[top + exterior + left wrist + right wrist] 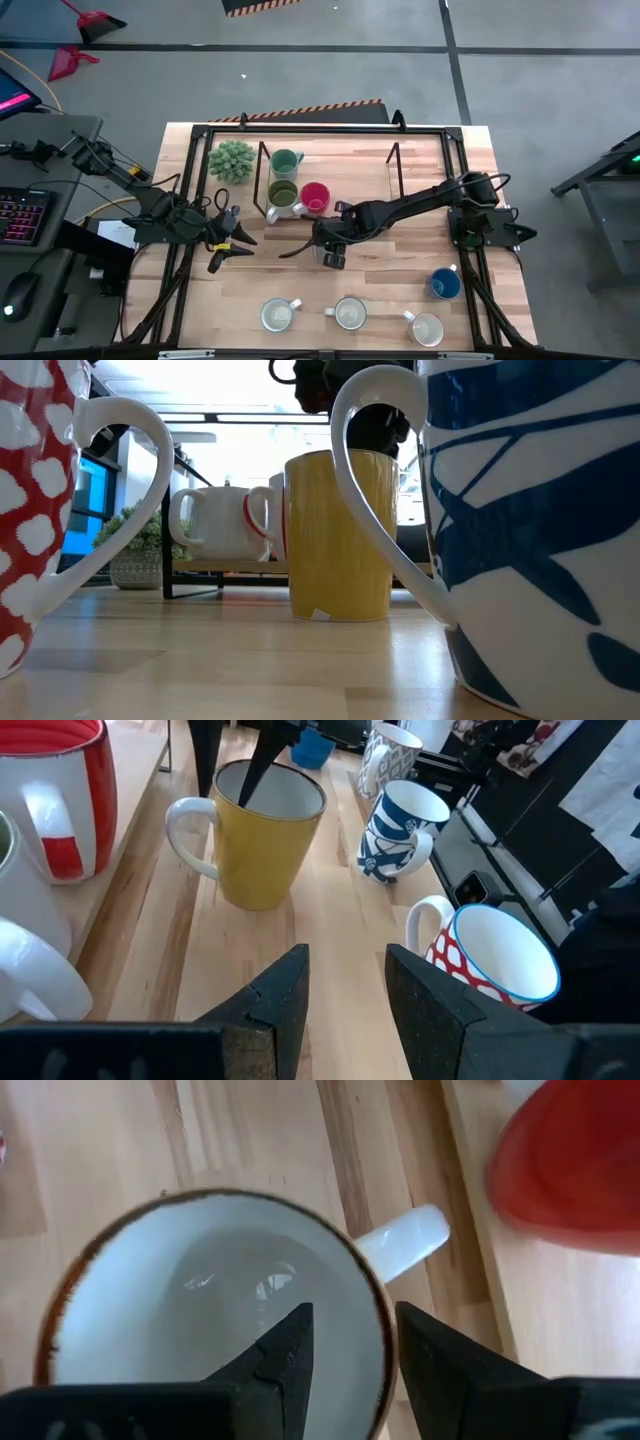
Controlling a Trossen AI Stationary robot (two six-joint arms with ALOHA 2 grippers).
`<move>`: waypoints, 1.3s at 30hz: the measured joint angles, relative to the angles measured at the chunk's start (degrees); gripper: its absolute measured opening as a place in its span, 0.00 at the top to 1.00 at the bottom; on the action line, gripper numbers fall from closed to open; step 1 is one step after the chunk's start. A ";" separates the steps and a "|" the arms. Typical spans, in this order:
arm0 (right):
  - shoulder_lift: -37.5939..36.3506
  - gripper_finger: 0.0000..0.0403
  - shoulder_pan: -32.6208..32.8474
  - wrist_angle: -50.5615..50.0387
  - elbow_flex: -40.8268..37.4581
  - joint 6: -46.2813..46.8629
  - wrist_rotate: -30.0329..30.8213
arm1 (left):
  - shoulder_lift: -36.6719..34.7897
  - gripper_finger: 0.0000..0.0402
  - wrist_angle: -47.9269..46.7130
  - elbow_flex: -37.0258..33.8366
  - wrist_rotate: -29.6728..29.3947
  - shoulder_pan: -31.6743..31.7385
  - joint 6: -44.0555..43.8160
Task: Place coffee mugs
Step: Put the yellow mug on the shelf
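Note:
A yellow mug [262, 835] with a white inside stands upright on the table's middle; it also shows in the low view [338, 535] and the right wrist view [200, 1290]. My right gripper [355, 1345] is open above it, one finger inside the mug and one outside, beside the handle [405, 1240]. In the high view the right gripper [330, 248] mostly hides the mug. My left gripper [225, 245] is open and empty, to the left of the mug, also seen in its wrist view [345, 990]. Teal [286, 162], olive [283, 193] and red [314, 197] mugs stand at the back. My right gripper comes at the yellow mug from above, pointing down. One finger [280, 1355] is inside the mug and the other [440, 1370] is outside its wall [385, 1320], beside the handle. I cannot tell whether either finger touches the wall. The mug's base rests on the table.
A blue mug [445, 283] stands at the right, and three whitish mugs [350, 313] stand along the near edge. A spiky green plant [232, 160] is at the back left. A black frame [330, 128] runs around the table. Bare wood lies between the grippers and the near mugs.

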 joint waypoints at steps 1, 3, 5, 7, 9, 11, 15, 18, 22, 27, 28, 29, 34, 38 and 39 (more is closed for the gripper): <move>0.09 0.70 0.00 0.02 -0.01 -0.02 -0.16 | 0.00 0.70 -0.02 0.00 0.00 0.00 0.02; 0.48 0.70 0.00 0.11 -0.01 -0.05 -0.53 | -0.02 0.70 0.01 0.00 -0.02 -0.02 0.02; 1.20 0.70 0.00 0.07 0.00 0.18 -0.62 | 0.00 0.70 -0.02 0.00 -0.02 0.00 0.01; 2.18 0.70 0.00 0.29 -0.01 0.27 -0.77 | -0.02 0.70 0.00 0.00 -0.02 0.00 0.02; 2.90 0.70 0.00 0.43 -0.01 0.57 -0.75 | -0.02 0.70 -0.02 0.00 -0.02 0.00 0.00; 3.15 0.70 0.00 0.50 -0.03 1.50 -0.73 | -0.01 0.70 -0.01 0.00 -0.01 0.00 0.00; 3.36 0.70 -0.04 0.83 -0.03 1.79 -0.78 | -0.02 0.70 -0.02 0.00 0.00 -0.02 0.00; 3.36 0.73 -0.04 0.85 -0.03 1.79 -0.82 | -0.02 0.70 -0.02 0.00 0.00 -0.02 0.00; 3.36 0.83 -0.07 0.83 -0.03 2.35 -0.82 | -0.02 0.70 -0.02 0.00 -0.01 -0.01 0.00; 3.25 0.98 -0.04 0.68 0.01 5.61 -1.28 | -0.02 0.70 0.00 0.00 -0.02 -0.02 0.00; 3.25 0.97 -0.04 0.65 0.01 6.60 -1.25 | -0.02 0.70 0.00 0.00 -0.02 -0.02 0.00; 3.25 0.98 -0.04 0.66 0.01 7.51 -1.32 | -0.02 0.70 -0.01 0.00 -0.02 -0.01 0.00; 3.44 0.99 0.12 0.67 1.06 7.78 -3.46 | 0.00 0.70 0.00 0.00 -0.02 0.00 0.00; 3.60 1.00 1.15 0.76 5.19 6.27 -3.14 | -0.01 0.70 -0.04 0.00 -0.02 -0.01 0.00; 3.54 1.00 1.43 0.63 6.73 5.86 -2.84 | -0.01 0.70 -0.09 0.00 -0.02 0.00 0.00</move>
